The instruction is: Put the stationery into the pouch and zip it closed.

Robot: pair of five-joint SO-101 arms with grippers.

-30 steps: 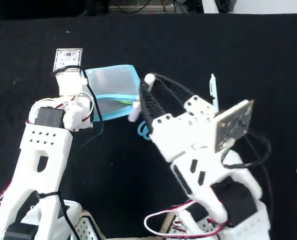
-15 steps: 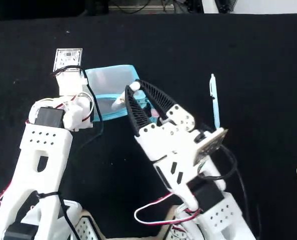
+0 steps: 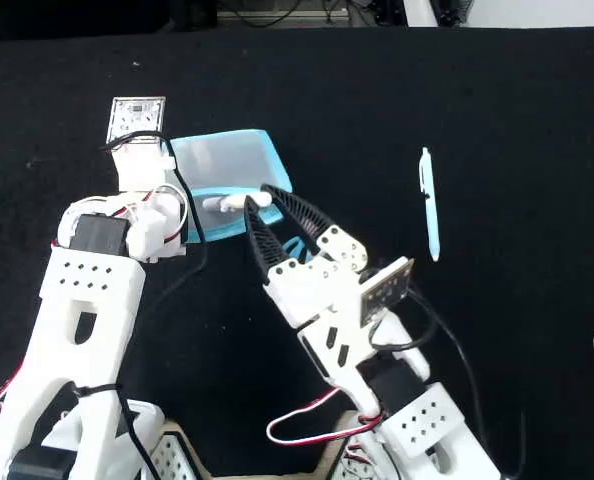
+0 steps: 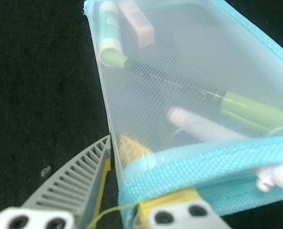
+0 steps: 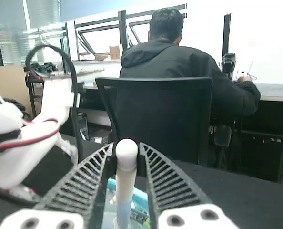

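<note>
You're well into the loading, by my reading: the pouch (image 4: 189, 71), one corner pinched between your left jaws, already holds a glue stick (image 4: 108, 33), a pink eraser (image 4: 137, 21) and a green marker (image 4: 256, 112). Your right jaws are clamped on a white marker (image 5: 126, 167), and its far end sits at the pouch's open mouth just ahead of them. That marker has yet to be let go inside, and the light-blue pen (image 3: 429, 205) lies on the worktop (image 3: 497, 90) well apart from both jaws, on the right jaws' side away from the pouch; the zip is not yet closed.
</note>
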